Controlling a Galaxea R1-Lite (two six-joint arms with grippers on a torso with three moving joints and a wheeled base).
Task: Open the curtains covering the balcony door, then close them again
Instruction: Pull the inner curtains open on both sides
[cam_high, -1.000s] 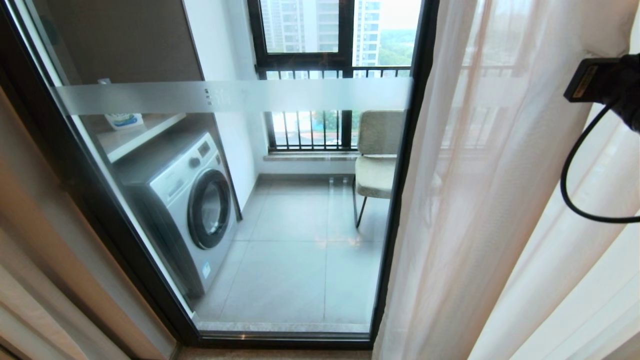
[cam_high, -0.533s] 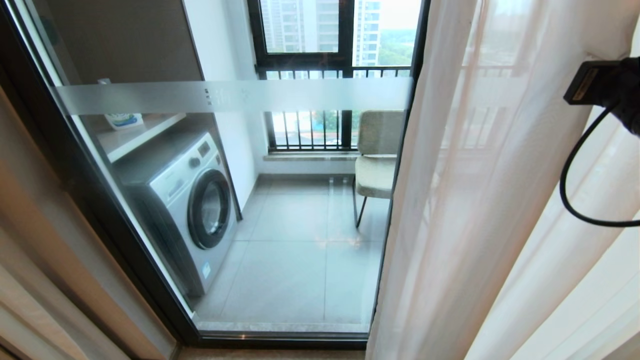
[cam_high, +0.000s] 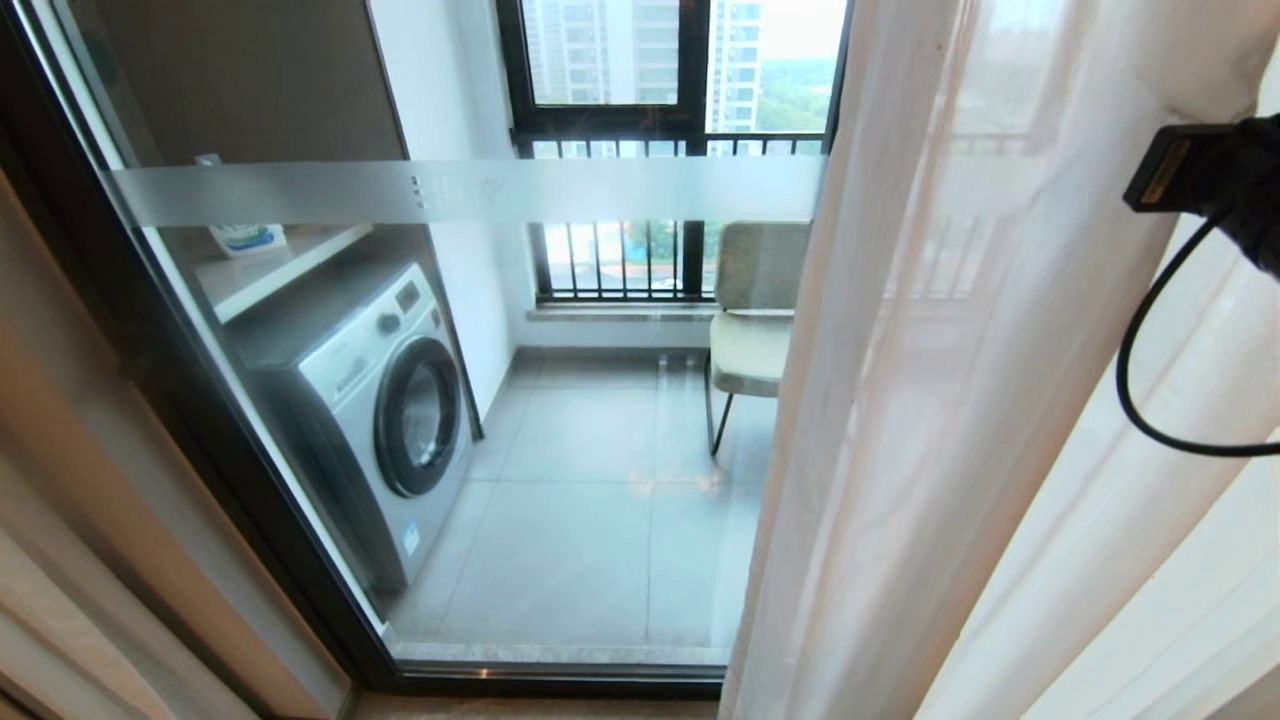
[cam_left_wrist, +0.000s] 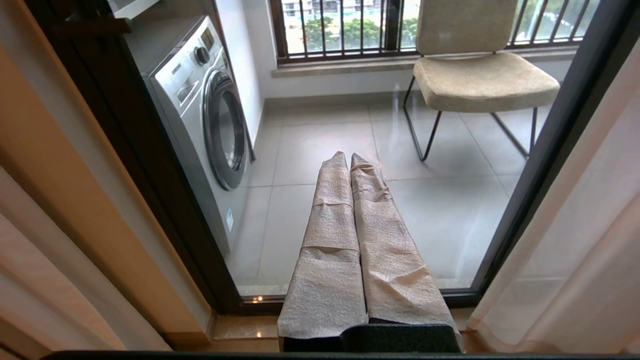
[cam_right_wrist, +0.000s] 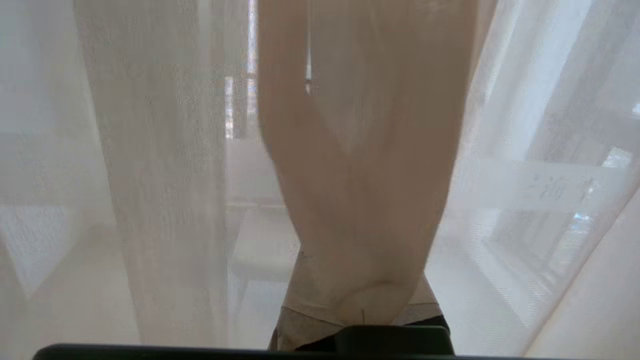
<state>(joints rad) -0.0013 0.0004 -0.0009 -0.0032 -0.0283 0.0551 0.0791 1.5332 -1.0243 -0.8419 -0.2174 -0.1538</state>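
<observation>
Sheer curtain drawn leftward across the balcony door glass

Over the last second the sheer curtain's (cam_high: 900, 420) edge has been carried further over the balcony door (cam_high: 560, 420), closing underway; the right claw (cam_right_wrist: 365, 280) is pressed together, pinching it, while the left claw (cam_left_wrist: 350, 165) is held shut, empty, low before the glass.

A white front-loading washer (cam_high: 385, 405) stands on the left of the grey tiled floor (cam_high: 585, 545), under a shelf (cam_high: 270, 275) carrying a white bottle (cam_high: 245, 238). A beige chair (cam_high: 755, 310) on thin black legs sits before the barred window (cam_high: 625, 150), tower blocks beyond
</observation>
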